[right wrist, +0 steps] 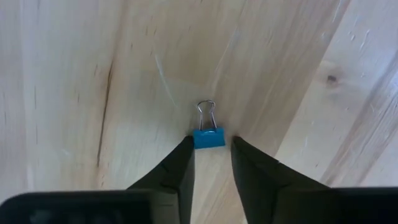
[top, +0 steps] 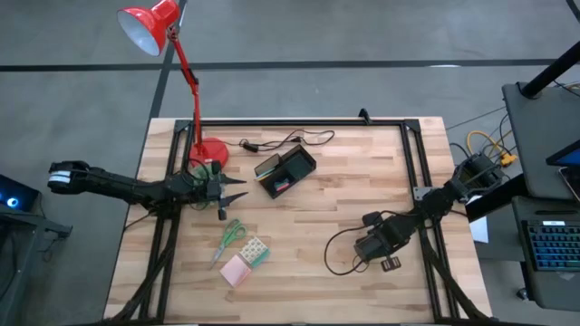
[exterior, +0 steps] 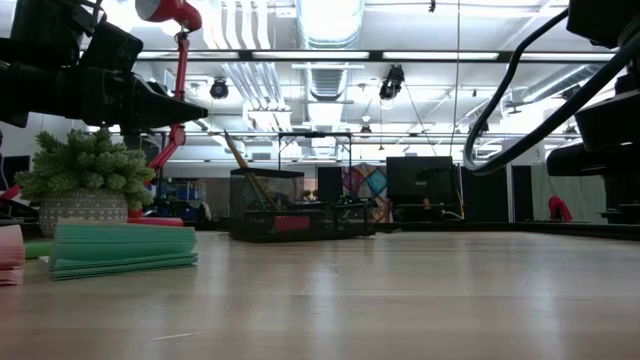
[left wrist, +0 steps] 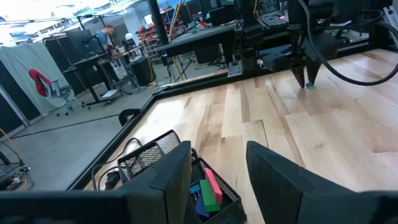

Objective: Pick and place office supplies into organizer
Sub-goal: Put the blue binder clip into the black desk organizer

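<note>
A small blue binder clip (right wrist: 209, 138) lies flat on the wood, its wire loops pointing away from my right gripper (right wrist: 210, 144). That gripper is open and low over the table's right half (top: 388, 259), with a fingertip close on either side of the clip. The black mesh organizer (top: 285, 170) stands at the far middle and holds green, red and purple pieces (left wrist: 208, 190). My left gripper (top: 232, 193) hovers open and empty just left of the organizer. Green-handled scissors (top: 228, 241), the patterned block (top: 255, 251) and the pink pad (top: 236, 270) rest on the table near the front. My right gripper comes from above with its fingers astride the blue body of the clip (right wrist: 209, 138). One fingertip (right wrist: 185, 149) sits right at the clip's side and the other shows a thin gap. Whether it touches, I cannot tell. The clip lies on the table.
The red desk lamp's base (top: 210, 150) and a small potted plant (top: 205, 171) stand at the far left, close behind my left gripper. A black cable (top: 288, 140) runs along the far edge. Bare wood lies between the two arms in the middle.
</note>
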Motion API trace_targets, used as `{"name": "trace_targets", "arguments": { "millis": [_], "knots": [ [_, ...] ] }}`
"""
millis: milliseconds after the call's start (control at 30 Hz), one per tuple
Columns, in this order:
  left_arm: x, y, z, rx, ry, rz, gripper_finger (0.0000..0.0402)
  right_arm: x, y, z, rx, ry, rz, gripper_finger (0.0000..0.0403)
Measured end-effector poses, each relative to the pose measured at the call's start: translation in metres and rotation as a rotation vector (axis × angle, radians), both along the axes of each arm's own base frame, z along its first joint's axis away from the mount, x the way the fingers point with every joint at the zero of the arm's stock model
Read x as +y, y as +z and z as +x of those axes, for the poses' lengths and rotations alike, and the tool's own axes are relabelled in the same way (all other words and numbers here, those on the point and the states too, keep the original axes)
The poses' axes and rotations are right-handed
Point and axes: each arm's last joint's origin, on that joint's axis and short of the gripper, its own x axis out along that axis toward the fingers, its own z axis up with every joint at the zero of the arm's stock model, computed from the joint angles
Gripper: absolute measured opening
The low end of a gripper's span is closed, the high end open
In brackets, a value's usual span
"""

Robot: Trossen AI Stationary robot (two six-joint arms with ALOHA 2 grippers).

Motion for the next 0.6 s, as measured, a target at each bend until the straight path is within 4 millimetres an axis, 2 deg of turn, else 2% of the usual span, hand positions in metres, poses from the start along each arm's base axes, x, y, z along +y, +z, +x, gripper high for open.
{"name": "trace_targets", "arguments": {
  "millis": [200, 367, 600],
  "knots": [
    [0.0, 0.0, 0.0, 0.0, 0.0, 0.0, 0.0142, 0.0, -0.0002, -0.0001, 0.001, -0.003, 0.0, 0.0071],
    [0.0, 0.0, 0.0, 0.0, 0.0, -0.001, 0.0142, 0.0003, -0.0003, 0.0005, -0.005, -0.019, 0.004, 0.0067],
    [0.0, 0.0, 0.0, 0.0, 0.0, -0.002, 0.0142, 0.0007, -0.0003, 0.0013, -0.016, -0.021, 0.004, 0.0104]
  ]
}}
